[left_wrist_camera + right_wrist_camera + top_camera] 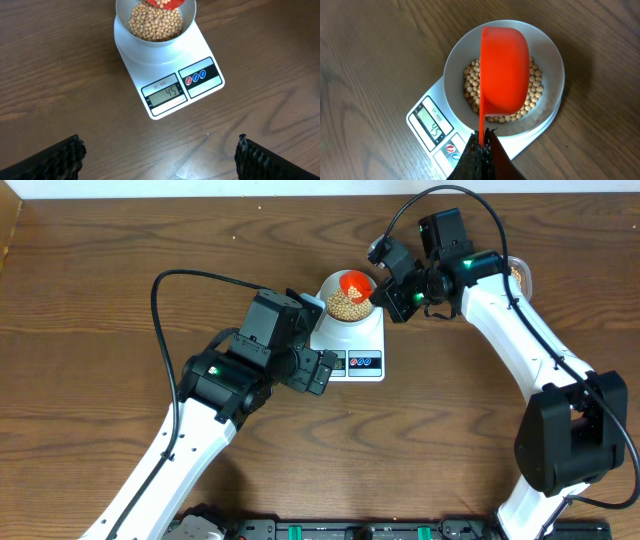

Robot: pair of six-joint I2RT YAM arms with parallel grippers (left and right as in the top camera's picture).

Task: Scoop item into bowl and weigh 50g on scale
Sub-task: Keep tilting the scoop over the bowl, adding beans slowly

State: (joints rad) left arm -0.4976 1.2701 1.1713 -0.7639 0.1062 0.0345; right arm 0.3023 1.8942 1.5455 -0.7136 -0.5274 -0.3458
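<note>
The white bowl [347, 302] stands on the white scale [350, 340] and holds many tan beans [346, 304]. The scale display [166, 93] reads 45. My right gripper [397, 292] is shut on the handle of an orange scoop [356, 283], which is held tipped over the bowl. In the right wrist view the scoop [504, 67] covers the middle of the bowl [549, 55] and beans [536, 92] show around it. My left gripper [322, 370] is open and empty, just left of the scale's front; its fingers [160, 160] frame bare table.
A container with beans [520, 275] sits partly hidden behind the right arm at the back right. The scale's red and blue buttons [195, 77] face the front. Cables loop above both arms.
</note>
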